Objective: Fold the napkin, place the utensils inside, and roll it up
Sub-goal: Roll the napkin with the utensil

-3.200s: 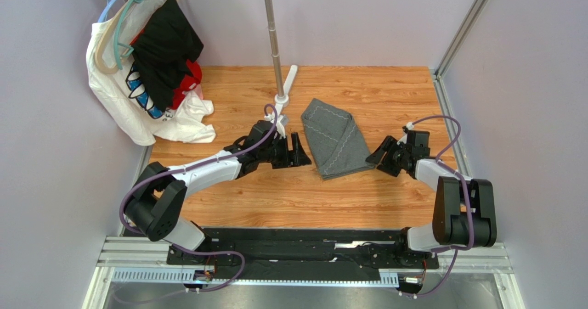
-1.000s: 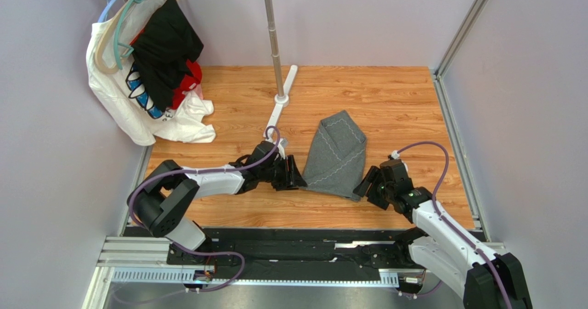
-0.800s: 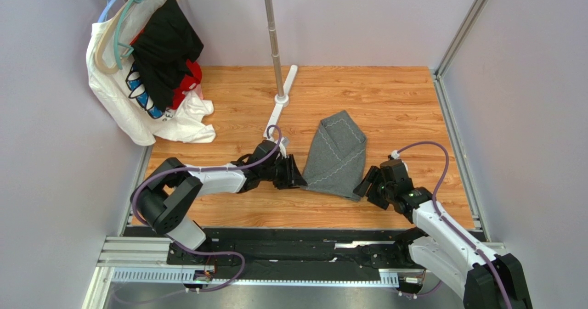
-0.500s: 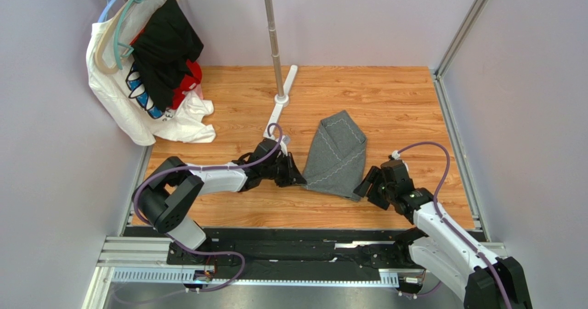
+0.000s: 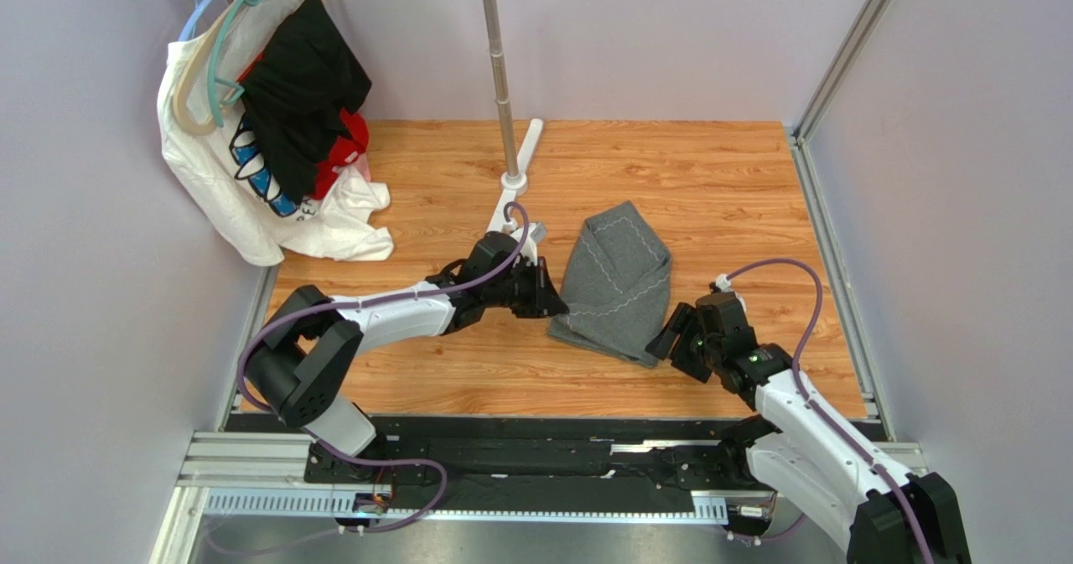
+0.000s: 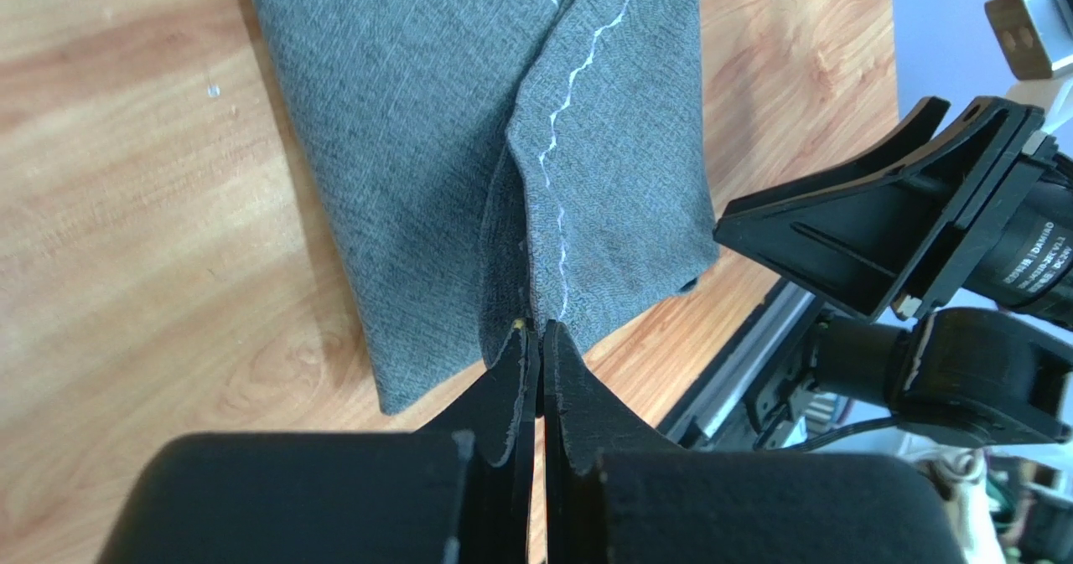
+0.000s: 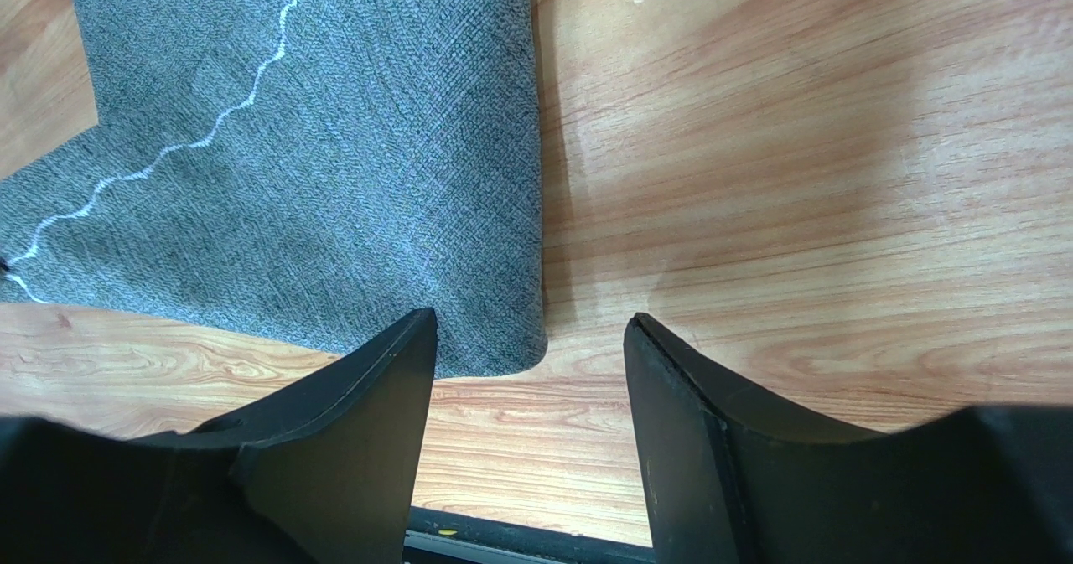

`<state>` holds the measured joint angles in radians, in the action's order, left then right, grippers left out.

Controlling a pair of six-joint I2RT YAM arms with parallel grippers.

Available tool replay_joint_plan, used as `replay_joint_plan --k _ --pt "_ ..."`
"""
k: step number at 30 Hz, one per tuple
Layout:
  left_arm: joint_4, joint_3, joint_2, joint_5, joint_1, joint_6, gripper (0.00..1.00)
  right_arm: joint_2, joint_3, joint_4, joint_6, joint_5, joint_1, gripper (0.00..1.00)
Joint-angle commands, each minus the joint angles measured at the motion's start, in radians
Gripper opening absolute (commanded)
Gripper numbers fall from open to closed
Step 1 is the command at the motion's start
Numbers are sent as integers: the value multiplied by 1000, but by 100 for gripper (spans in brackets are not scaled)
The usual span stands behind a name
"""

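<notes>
Pinching the napkin (image 5: pixel 617 281) at its near left edge, my left gripper (image 6: pixel 539 338) is closed fully on a small raised ridge of cloth. I judge this is the folding step. Next I should let go of this edge slowly, so the layers do not slip. The cloth is dark grey and felt-like, with a pale wavy stitch, and lies loosely folded on the wood-grain table (image 5: pixel 705 187). My right gripper (image 7: pixel 529 328) hovers partly open over the near right corner, holding nothing.

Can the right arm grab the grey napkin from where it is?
Probably yes. The right fingers are open, and a corner of the napkin lies just between them. Nothing looks to be in the way.
</notes>
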<state>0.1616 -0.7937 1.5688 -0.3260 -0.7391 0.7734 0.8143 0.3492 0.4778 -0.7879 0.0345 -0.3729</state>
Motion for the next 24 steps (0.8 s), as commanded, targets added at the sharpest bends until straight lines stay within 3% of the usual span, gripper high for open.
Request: replay_joint_plan --k 1,7,19,24 --pt "-10 -39 -13 10 -3 -152 0 -15 36 4 13 -15 -6 61" --pt "6 -15 16 28 -3 -244 0 -27 31 5 10 -15 -6 60" --pt "127 70 46 39 -3 -266 1 -24 28 -8 12 15 -6 61" --pt "125 86 45 60 -3 -229 16 3 5 -51 -4 54 -6 61"
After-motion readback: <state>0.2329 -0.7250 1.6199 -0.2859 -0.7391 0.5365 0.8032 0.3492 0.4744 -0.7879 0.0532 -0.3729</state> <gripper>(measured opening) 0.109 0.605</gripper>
